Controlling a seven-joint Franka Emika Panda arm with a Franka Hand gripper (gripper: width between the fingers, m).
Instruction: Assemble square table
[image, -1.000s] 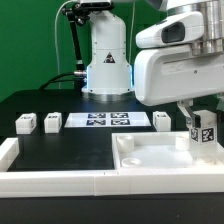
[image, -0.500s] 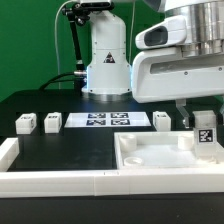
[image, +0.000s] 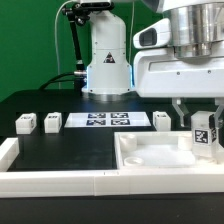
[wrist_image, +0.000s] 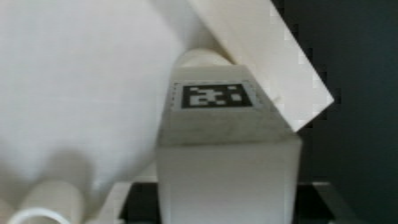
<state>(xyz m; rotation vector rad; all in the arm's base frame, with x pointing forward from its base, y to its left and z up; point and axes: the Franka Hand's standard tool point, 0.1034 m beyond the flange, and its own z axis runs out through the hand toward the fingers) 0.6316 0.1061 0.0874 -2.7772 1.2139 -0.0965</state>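
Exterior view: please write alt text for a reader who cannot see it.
The gripper holds a white tagged leg upright at the tabletop's near corner, on the exterior view's right. Three more legs and the marker board lie in a row on the black table behind.

The square tabletop (image: 150, 158) looks like smooth white plastic with a faint sheen. The table leg (image: 204, 135) is matt white plastic, and its black-and-white tag (wrist_image: 215, 95) is printed flat, without gloss. The work table (image: 70, 150) is matt black. The wrist housing (image: 175, 70) and the arm's base (image: 107, 55) are glossy white plastic. The marker board (image: 105, 121) is a matt white sheet.
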